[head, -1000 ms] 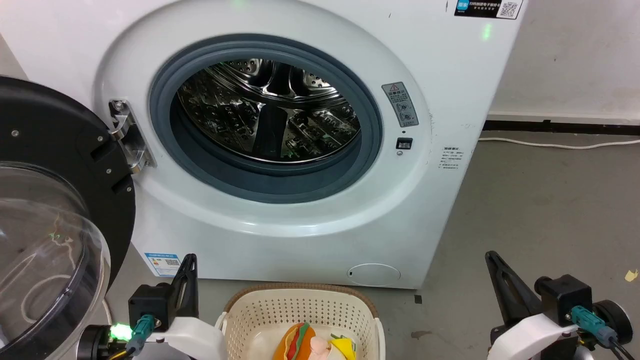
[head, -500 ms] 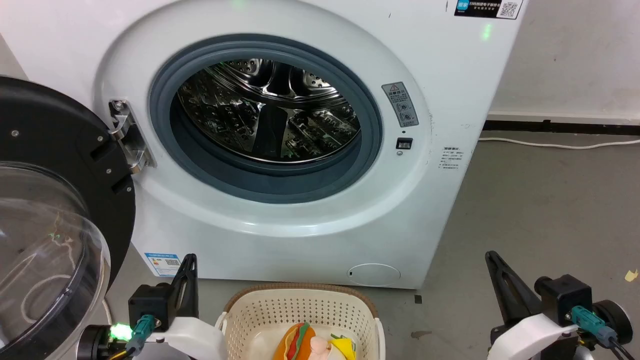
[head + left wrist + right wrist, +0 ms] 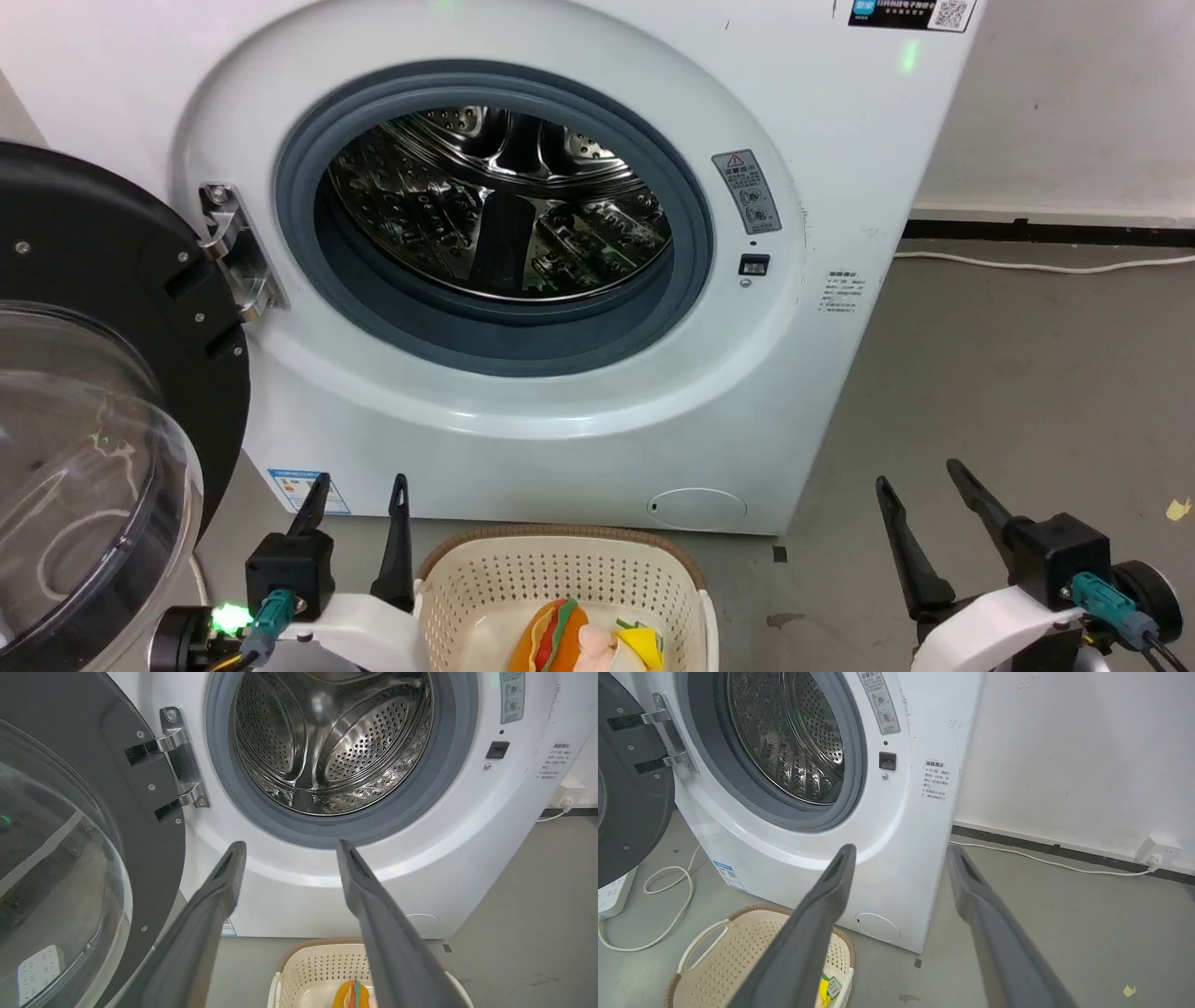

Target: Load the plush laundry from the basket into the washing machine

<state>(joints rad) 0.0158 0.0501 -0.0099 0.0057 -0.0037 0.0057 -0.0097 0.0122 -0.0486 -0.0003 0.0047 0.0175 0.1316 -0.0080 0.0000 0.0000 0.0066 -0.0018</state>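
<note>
The left gripper [image 3: 360, 482] sits low at the left of the head view. Its two long dark fingers [image 3: 397, 541] point upward, spread well apart, with nothing between them. The right gripper [image 3: 916, 473] sits low at the right, its fingers also parted and leaning a little to the left, with nothing held. Both grippers rise from white wrists [image 3: 364, 623] at the bottom edge, and a green light [image 3: 227, 617] glows by the left one. In each wrist view the two fingers slant toward each other, with a wide gap between the tips.

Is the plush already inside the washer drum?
No, the plush laundry lies in the basket, which stands in front of the washing machine.
</note>
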